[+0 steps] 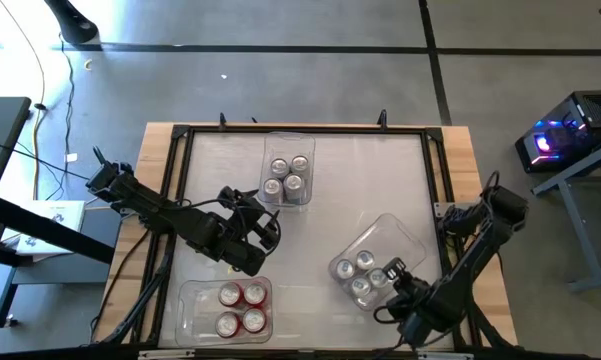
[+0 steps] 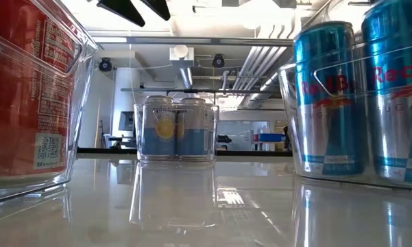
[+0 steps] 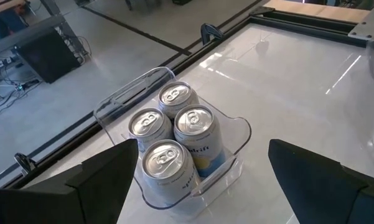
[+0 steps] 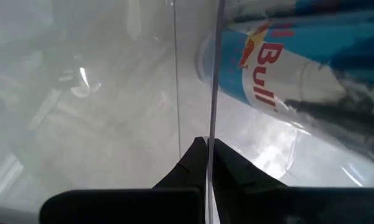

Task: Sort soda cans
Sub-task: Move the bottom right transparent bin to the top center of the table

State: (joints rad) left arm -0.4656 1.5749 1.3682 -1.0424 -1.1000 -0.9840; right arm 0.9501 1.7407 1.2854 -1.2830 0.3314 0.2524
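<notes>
All cans sit binned on the desk (image 1: 310, 310). Silver-grey cans (image 1: 288, 176) in the far clear bin (image 1: 280, 142). Red cans (image 1: 240, 309) in the near-left bin (image 1: 193, 312). Blue cans (image 1: 365, 272) in the tilted right bin (image 1: 400, 235).

Left end effector (image 1: 272, 228), fingers spread wide, hovers btwn far and near-left bins, holding nothing. Right end effector (image 4: 208, 163) pressed together, pinching the right bin's wall.

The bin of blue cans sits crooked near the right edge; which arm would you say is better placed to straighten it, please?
The right arm, probably. Its gripper is already shut on the wall of the bin of blue cans. The left gripper hangs open near the bin of silver cans, farther off.
</notes>
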